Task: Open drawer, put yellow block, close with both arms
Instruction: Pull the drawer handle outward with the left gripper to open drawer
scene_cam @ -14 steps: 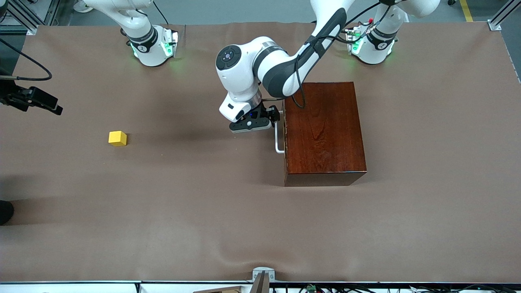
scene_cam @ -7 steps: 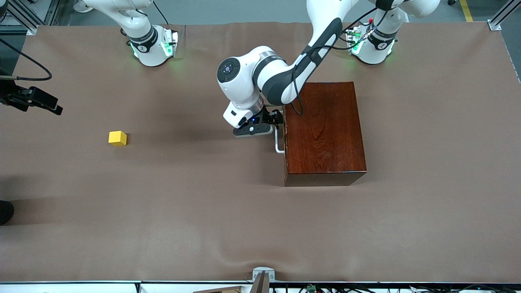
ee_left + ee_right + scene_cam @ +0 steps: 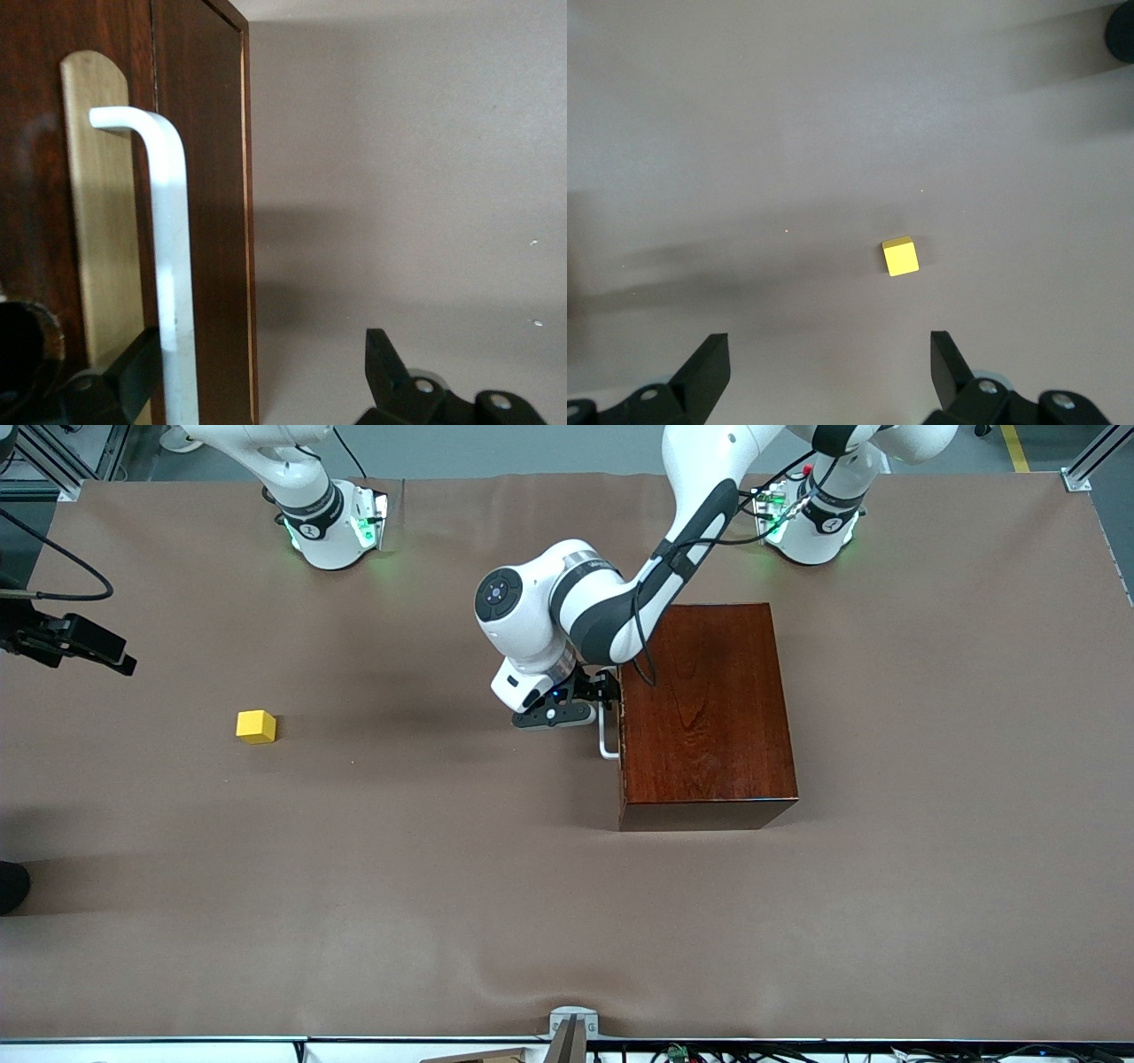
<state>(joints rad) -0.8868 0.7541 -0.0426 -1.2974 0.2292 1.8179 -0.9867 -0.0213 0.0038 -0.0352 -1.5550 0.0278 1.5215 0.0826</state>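
**Left gripper at the drawer handle, yellow block waiting apart**

A wide table (image 3: 567,903) covered in brown cloth fills the scene. Two white arms rise from green-lit bases along its edge farthest from the front camera. The left arm (image 3: 611,593) bends down in front of a glossy dark mahogany box (image 3: 704,713) that stands toward the left arm's end of the table. The drawer (image 3: 199,221) in that box is shut, its dark reddish front flush with the box. Its white bar handle (image 3: 605,737) sticks out from the front, mounted on a pale wood strip.

The left gripper (image 3: 592,695) is at the handle, jaws spread. In the left wrist view one finger (image 3: 133,367) touches the bar from the drawer's side, and the other finger (image 3: 383,359) stands well clear over the cloth.

The right arm (image 3: 301,487) waits. The right gripper (image 3: 830,367) hangs high over the table, jaws spread wide and holding nothing.

The yellow block (image 3: 256,726), a small cube, sits alone on the cloth toward the right arm's end of the table, well apart from the box
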